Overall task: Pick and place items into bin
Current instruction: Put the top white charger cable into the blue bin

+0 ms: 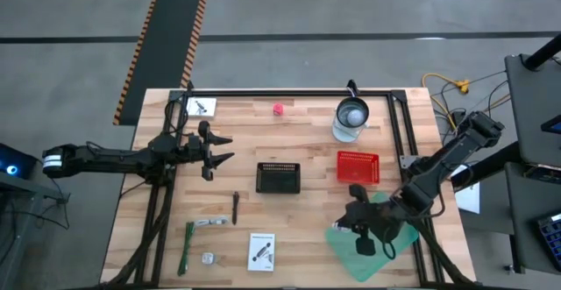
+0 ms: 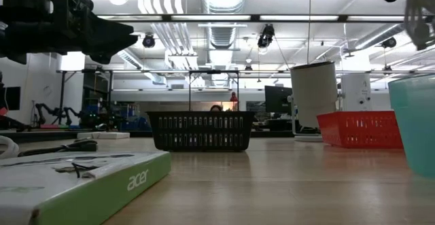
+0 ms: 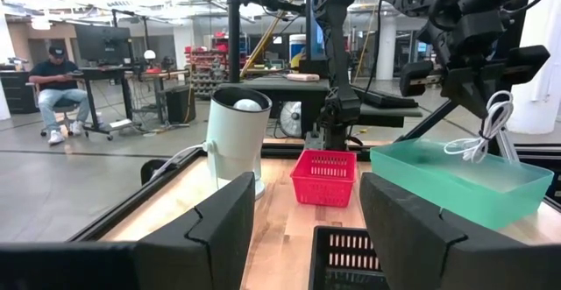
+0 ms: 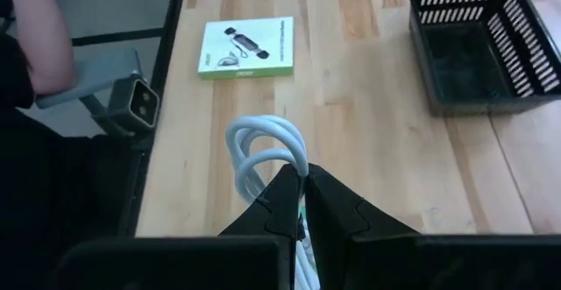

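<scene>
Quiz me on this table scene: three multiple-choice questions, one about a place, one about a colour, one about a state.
1. Where is the black basket?
A. mid-table
B. on the floor
C. inside the teal bin

2. What colour is the small basket next to the white cup?
A. yellow
B. red
C. blue

3. What is the right gripper doing?
A. hanging open, empty
B. gripping a box
C. pinching a coiled white cable

Answers: 1 A, the high view shows it centred. 2 B, plainly red. 3 C, the right wrist view shows its fingers shut on the loops, above the teal bin.
</scene>
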`<move>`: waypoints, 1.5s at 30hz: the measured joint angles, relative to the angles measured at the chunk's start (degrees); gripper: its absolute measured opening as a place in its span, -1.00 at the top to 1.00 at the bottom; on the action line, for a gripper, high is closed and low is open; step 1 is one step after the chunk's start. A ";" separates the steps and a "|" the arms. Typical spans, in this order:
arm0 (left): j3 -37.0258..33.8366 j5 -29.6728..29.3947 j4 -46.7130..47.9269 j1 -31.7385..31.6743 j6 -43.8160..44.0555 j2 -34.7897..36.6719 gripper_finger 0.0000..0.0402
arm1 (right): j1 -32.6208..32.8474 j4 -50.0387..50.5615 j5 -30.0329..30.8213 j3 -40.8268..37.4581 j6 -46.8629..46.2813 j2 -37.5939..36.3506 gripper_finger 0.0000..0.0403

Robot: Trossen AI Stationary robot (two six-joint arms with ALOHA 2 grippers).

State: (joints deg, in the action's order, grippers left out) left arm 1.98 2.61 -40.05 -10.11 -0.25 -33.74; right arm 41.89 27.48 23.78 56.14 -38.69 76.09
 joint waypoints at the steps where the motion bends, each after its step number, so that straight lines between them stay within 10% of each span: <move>1: 0.00 0.01 0.00 0.00 0.00 0.00 0.04 | 0.27 1.35 -0.02 0.32 -0.94 0.00 0.96; 45: 0.00 0.02 -0.01 -0.01 -0.04 -2.41 0.04 | 1.35 35.17 -7.32 6.21 -55.20 -0.09 0.96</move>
State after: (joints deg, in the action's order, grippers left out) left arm 1.98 2.63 -40.06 -10.13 -0.30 -36.14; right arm 43.24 62.66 16.46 62.35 -93.89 76.01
